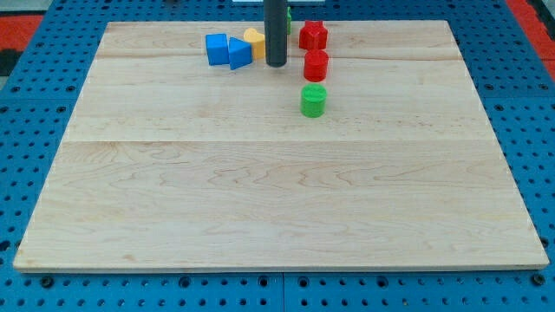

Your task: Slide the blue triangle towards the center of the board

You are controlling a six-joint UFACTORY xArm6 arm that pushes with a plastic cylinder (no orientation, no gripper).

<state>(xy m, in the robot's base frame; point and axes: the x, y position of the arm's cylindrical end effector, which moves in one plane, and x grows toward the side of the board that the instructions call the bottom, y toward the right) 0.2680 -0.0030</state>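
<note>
The blue triangle (239, 54) lies near the view's top, left of centre, on the wooden board (277, 191). It touches a blue cube (217, 48) on its left and a yellow block (254, 41) at its upper right. My tip (276, 63) rests on the board just to the right of the blue triangle, with a small gap between them. The rod hides part of the yellow block and most of a green block (288, 19) behind it.
A red star-like block (313, 35) sits at the top right of the rod. A red cylinder (316, 65) is below it, and a green cylinder (313, 100) below that. Blue perforated table surrounds the board.
</note>
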